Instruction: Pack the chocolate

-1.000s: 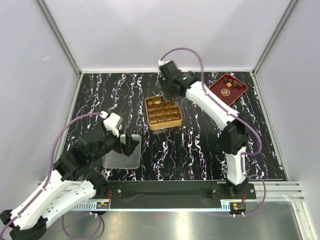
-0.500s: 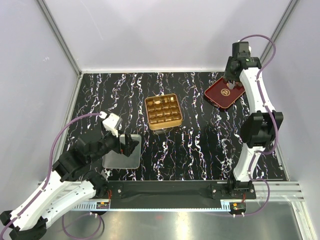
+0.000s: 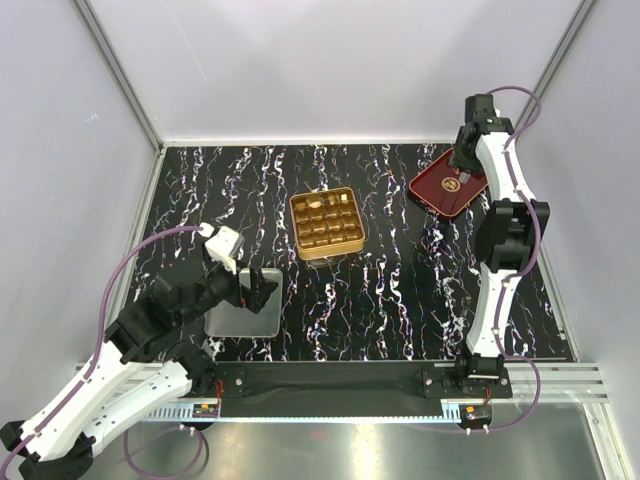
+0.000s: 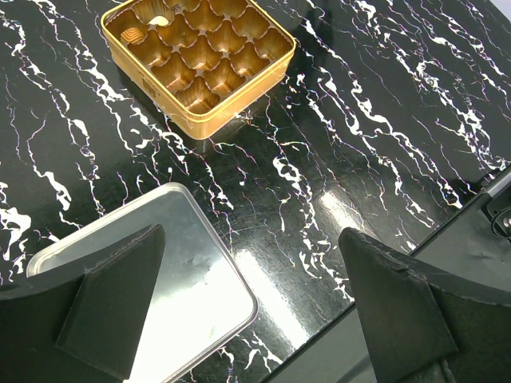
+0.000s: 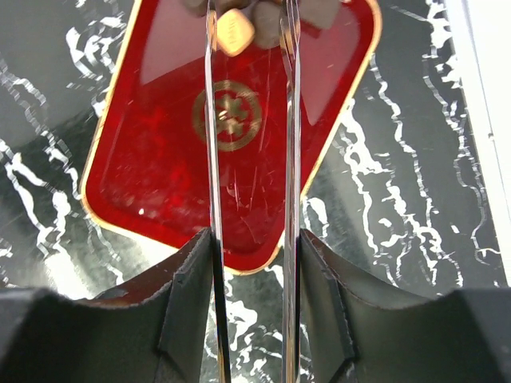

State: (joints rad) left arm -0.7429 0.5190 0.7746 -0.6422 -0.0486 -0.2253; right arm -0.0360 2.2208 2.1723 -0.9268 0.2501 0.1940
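My right gripper point(image 5: 254, 239) is shut on metal tweezers point(image 5: 211, 159) and hangs over the dark red tray point(image 5: 152, 159) at the back right point(image 3: 440, 192). The tweezer blades stand apart on either side of a golden chocolate point(image 5: 235, 32) on the tray's far part, with other dark pieces beside it at the frame edge. The gold tin point(image 3: 326, 223) sits mid-table with a few pieces point(image 4: 132, 34) along its far row of cells. My left gripper point(image 3: 262, 290) is open and empty at the near left.
A flat silver lid point(image 4: 160, 279) lies on the black marbled table under my left gripper. The table's near edge and a black rail point(image 4: 471, 255) run close beside it. White walls enclose the table on three sides.
My right arm has swung from over the gold tin to the back right and now hangs over the red tray. The left arm has not moved.
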